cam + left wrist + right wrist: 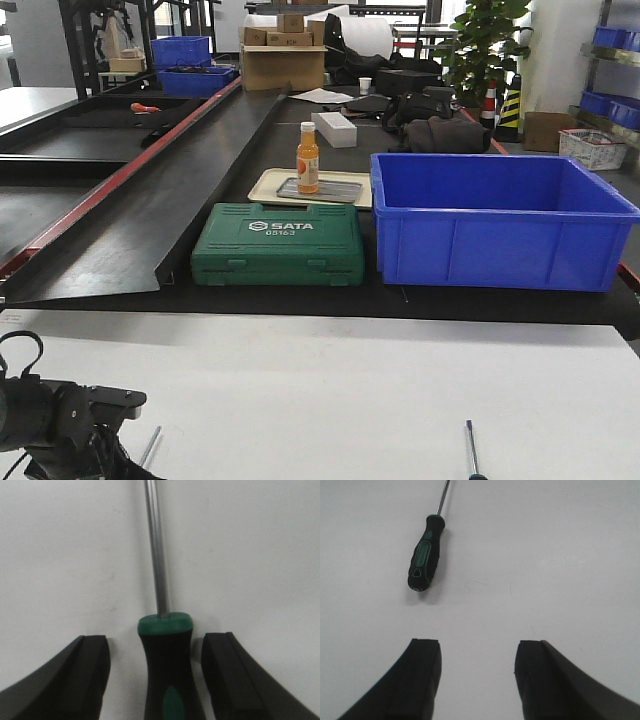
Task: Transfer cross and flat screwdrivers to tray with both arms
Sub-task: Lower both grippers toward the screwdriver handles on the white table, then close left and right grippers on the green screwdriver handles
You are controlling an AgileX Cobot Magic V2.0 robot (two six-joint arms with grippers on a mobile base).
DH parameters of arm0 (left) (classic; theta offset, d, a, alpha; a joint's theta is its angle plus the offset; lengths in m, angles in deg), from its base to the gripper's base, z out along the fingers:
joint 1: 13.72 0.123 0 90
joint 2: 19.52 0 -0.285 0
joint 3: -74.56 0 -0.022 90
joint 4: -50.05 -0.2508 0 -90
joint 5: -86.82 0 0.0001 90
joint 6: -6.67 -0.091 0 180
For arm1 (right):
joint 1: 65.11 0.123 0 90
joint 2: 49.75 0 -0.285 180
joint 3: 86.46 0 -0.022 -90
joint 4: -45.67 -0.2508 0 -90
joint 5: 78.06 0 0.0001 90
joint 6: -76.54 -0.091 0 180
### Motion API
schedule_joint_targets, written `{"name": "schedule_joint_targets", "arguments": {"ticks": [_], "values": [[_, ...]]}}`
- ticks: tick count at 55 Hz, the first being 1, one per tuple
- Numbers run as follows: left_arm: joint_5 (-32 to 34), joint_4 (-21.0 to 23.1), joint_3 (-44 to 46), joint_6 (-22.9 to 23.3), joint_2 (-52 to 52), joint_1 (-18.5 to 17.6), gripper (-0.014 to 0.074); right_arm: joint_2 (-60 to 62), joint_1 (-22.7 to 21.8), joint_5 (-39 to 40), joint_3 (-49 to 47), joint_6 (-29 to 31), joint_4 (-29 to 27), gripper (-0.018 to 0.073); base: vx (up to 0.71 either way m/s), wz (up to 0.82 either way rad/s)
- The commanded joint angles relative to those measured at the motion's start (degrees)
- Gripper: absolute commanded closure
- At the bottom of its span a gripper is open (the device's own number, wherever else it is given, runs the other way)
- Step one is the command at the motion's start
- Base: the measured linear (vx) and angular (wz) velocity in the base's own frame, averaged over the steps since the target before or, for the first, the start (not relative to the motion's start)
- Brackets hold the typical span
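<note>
Spreading across the near part of the front view, a white worktop (330, 390) is seen, matte and bare apart from two tools. At its near-left corner the left gripper (156, 640) is lowered, and its fingers (92, 655) are held apart on either side of the black-and-green handle of the left screwdriver (165, 670). A narrow strip of white is shown on each side, so nothing is pinched. The steel shaft is pointed toward the far edge.

Near the near edge, right of centre, the right screwdriver (425, 555) is laid flat on the worktop. The right gripper (477, 645) is held well short of it, with its jaws spread. Which tip is cross and which is flat cannot be told.

Beyond the far edge a black bench (200, 160) with a red-trimmed sloping panel is seen. On it are set a green SATA tool case (280, 245), a blue plastic crate (500, 220) just beside it, and behind them the beige tray (262, 185), on which an orange bottle (308, 158) is stood upright. Farther back, cardboard boxes (283, 60), blue bins (185, 60) and a potted plant (485, 40) are visible.
</note>
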Motion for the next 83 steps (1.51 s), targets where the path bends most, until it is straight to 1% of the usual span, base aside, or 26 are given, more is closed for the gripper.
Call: {"name": "schedule_joint_targets", "arguments": {"ticks": [1,8,13,16,23,26,31,36,44,52,57,64,68,76,83], "values": [[1.6,0.3,1.4,0.0,1.9,-0.3,0.0073,-3.4,-0.3,1.7,-5.2,3.9,-0.1,0.0131,0.00,0.00],[1.8,0.3,1.4,0.0,1.4,-0.3,0.0081,-9.7,-0.3,1.7,-10.1,5.5,-1.3,0.0131,0.00,0.00],[1.8,0.3,1.4,0.0,1.3,-0.3,0.0117,-14.9,-0.3,0.8,-14.4,7.0,-2.8,0.0131,0.00,0.00],[1.8,0.5,1.4,0.0,1.3,-0.3,0.0155,-18.5,-0.3,0.0,-17.2,8.4,-3.8,0.0131,0.00,0.00],[1.6,2.4,1.4,0.1,1.3,-0.3,0.0281,-26.7,-0.3,-1.0,-23.6,12.1,-7.4,0.0131,0.00,0.00],[1.6,3.6,1.4,0.1,1.3,-0.3,0.0351,-30.4,-0.3,-1.5,-26.7,13.3,-8.7,0.0131,0.00,0.00],[1.6,4.9,1.4,0.1,1.3,-0.3,0.0479,-36.4,-0.3,-3.1,-32.2,14.4,-10.8,0.0131,0.00,0.00],[1.6,5.0,1.4,0.1,1.3,-0.3,0.0599,-41.5,0.6,-5.4,-37.2,14.4,-11.8,0.0131,0.00,0.00],[1.6,5.0,1.4,0.1,1.3,-0.3,0.0603,-49.5,4.5,-7.0,-44.3,13.5,-11.6,0.0131,0.00,0.00],[1.6,5.0,1.4,0.1,1.3,-0.3,0.0603,-56.5,6.2,-7.7,-48.7,6.6,-11.4,0.0131,0.00,0.00],[1.4,5.0,1.4,0.1,1.3,-0.3,0.0602,-59.6,6.5,-8.6,-50.0,4.0,-8.2,0.0131,0.00,0.00],[1.3,5.0,1.4,0.1,1.3,-0.3,0.0602,-62.9,6.4,-8.6,-50.8,-2.5,-3.8,0.0131,0.00,0.00],[1.4,5.0,1.4,0.1,1.3,-0.3,0.0602,-64.4,6.4,-7.4,-51.2,-2.8,-2.8,0.0131,0.00,0.00],[1.4,4.9,1.4,0.1,1.3,-0.3,0.0602,-66.7,6.4,-5.7,-52.0,-3.2,-2.8,0.0131,0.00,0.00],[1.4,4.9,1.4,0.1,1.3,-0.3,0.0602,-68.4,6.4,-4.6,-53.1,-5.2,-2.8,0.0134,0.00,0.00]]}}
